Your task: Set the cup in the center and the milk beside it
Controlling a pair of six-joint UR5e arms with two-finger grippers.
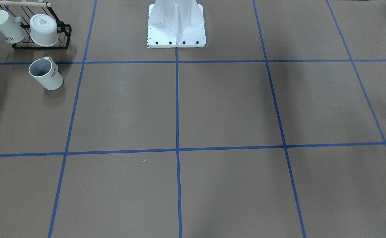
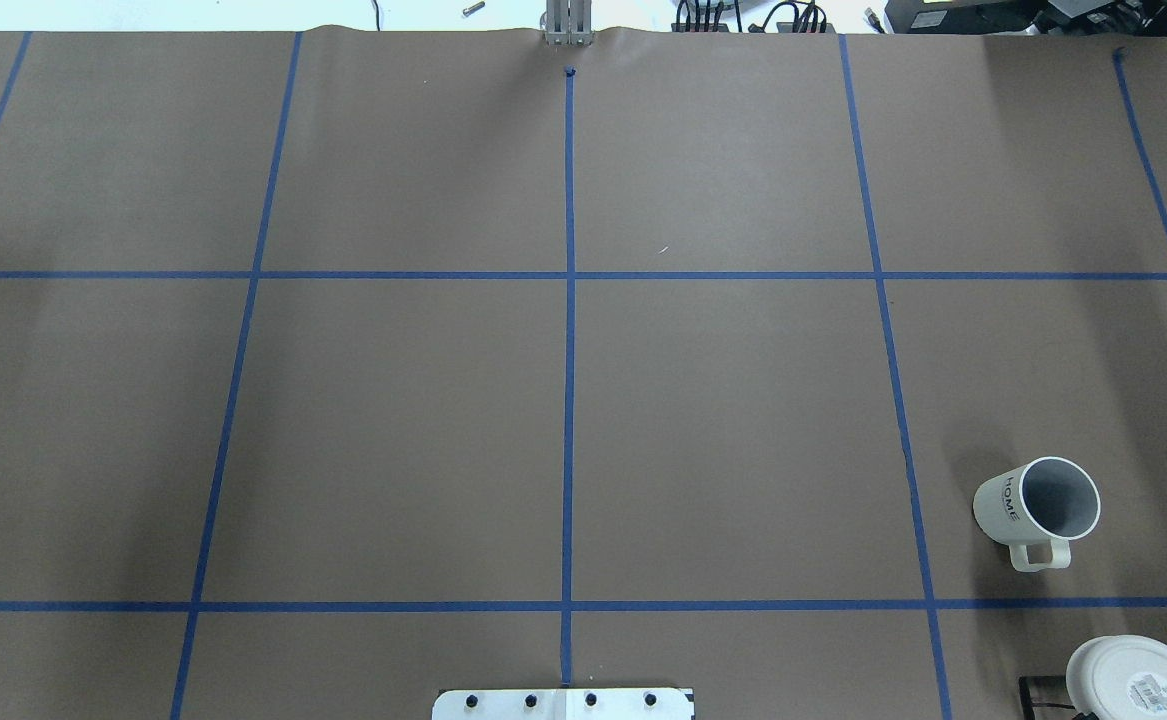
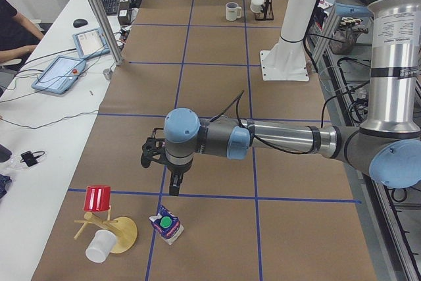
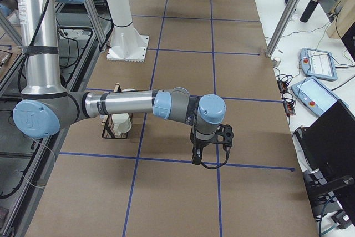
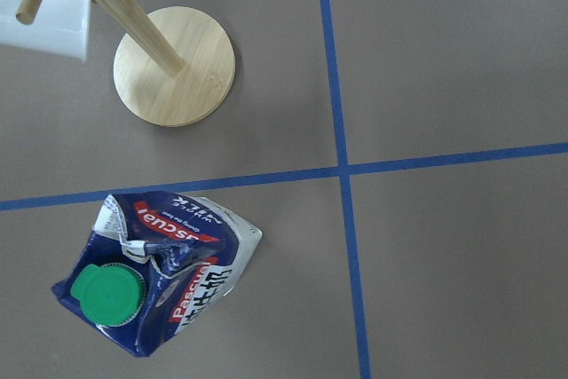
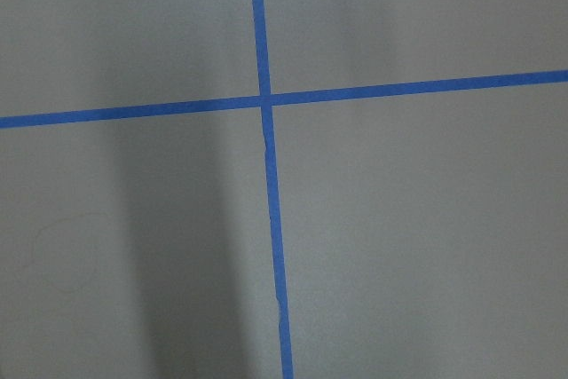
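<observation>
The cup (image 2: 1033, 505), a white mug with "HOME" lettering and a dark grey inside, stands upright at the table's right side in the overhead view, handle toward the robot. It also shows in the front view (image 1: 45, 74) and far off in the left side view (image 3: 232, 10). The milk (image 5: 160, 272), a navy and white carton with a green cap, stands at the table's left end, just below my left gripper (image 3: 175, 187) in the left side view (image 3: 166, 224). My right gripper (image 4: 196, 158) hovers over bare table. Both grippers show in the side views, and both are open.
A black wire rack (image 1: 42, 44) with two other white mugs stands behind the cup, near the robot's base (image 1: 176, 29). A wooden cup tree (image 5: 175, 64) with a red cup (image 3: 99, 197) and a white cup (image 3: 99, 247) stands beside the milk. Blue tape lines grid the table.
</observation>
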